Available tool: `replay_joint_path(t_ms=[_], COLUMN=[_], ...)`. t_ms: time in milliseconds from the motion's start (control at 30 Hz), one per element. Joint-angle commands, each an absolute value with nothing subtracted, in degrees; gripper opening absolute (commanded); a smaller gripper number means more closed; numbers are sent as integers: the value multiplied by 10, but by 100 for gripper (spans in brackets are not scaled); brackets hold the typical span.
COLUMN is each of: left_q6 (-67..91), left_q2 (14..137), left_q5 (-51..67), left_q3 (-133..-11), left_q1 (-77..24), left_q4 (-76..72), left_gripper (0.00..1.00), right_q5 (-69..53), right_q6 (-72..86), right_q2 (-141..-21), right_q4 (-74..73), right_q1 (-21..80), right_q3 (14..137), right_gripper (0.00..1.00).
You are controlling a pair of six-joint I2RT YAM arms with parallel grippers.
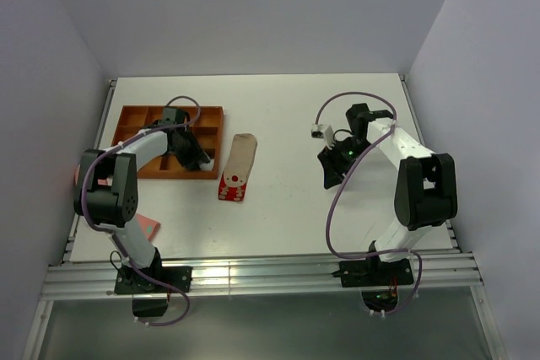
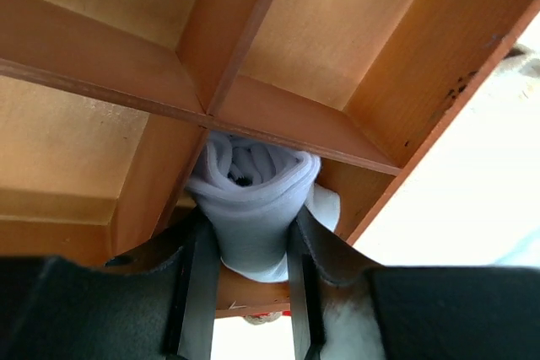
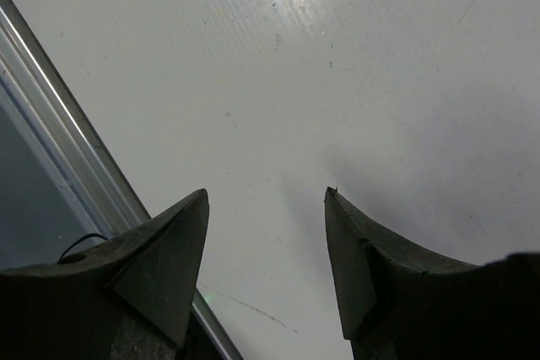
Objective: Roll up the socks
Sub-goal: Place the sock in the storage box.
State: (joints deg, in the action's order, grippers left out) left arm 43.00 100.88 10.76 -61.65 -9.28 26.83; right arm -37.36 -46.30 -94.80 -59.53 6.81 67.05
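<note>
Wood tray [image 1: 133,120] w/ dividers — on white table [image 1: 287,200], left.

Both arms are white tube-shaped links joined by black motor housings: the left arm [image 1: 114,187] at lower left of the overhead frame, the right arm [image 1: 418,191] at lower right. A purple cable [image 1: 330,217] loops along each. The base plates [image 1: 152,280] are black. A green light [image 1: 348,154] glows on the right wrist. The right tool [image 3: 266,193] has dark wedge-shaped fingers [image 3: 169,259]; the left tool [image 2: 251,233] has flat black ones.

White sock [image 2: 253,208] — rolled up, in left gripper
</note>
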Motion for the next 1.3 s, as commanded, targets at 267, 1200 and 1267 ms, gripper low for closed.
replay_joint_path(t_ms=[267, 1200, 1267], left_q6=[486, 436, 438], left_q2=[1096, 1014, 1010], left_q5=[3, -54, -61], left_q3=[-671, -776, -781], left_q1=[-99, -104, -105], left_q4=[394, 457, 466], left_gripper=[3, 68, 68], right_q5=[-381, -383, -385], right_q6=[-475, -471, -472], right_q2=[-939, -945, -947], right_q4=[-599, -618, -620], right_q1=[54, 47, 47], right_q3=[678, 714, 721], right_gripper=[64, 64, 64])
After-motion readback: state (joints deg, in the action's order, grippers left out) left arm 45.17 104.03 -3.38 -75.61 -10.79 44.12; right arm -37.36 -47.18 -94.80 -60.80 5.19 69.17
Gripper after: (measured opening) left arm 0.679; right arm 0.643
